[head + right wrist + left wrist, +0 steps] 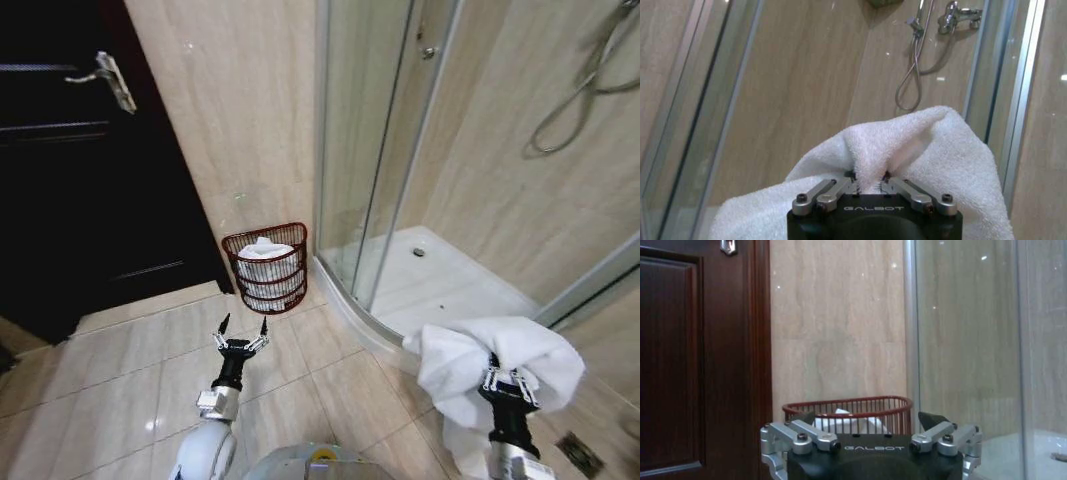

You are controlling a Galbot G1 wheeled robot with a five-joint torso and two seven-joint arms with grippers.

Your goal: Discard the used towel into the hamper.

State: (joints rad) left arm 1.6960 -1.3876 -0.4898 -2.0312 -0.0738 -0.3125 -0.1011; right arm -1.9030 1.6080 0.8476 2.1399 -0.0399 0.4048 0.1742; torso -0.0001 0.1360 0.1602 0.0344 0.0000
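Observation:
The white used towel [500, 365] hangs bunched from my right gripper [511, 379], which is shut on a fold of it at the lower right of the head view. In the right wrist view the towel [933, 145] drapes over both sides of the pinching gripper [869, 186]. The hamper [267, 267], a dark reddish wire basket with white cloth inside, stands on the floor against the beige wall beside the shower. My left gripper [242, 331] is open, a short way in front of the hamper. The left wrist view has the hamper [852, 414] just beyond the open left gripper [868, 421].
A dark door [70, 180] with a metal handle is left of the hamper. The glass shower enclosure [385, 150] with its raised white tray [440, 285] is on the right. A floor drain [580, 452] lies at the lower right. Beige floor tiles [130, 370] stretch ahead.

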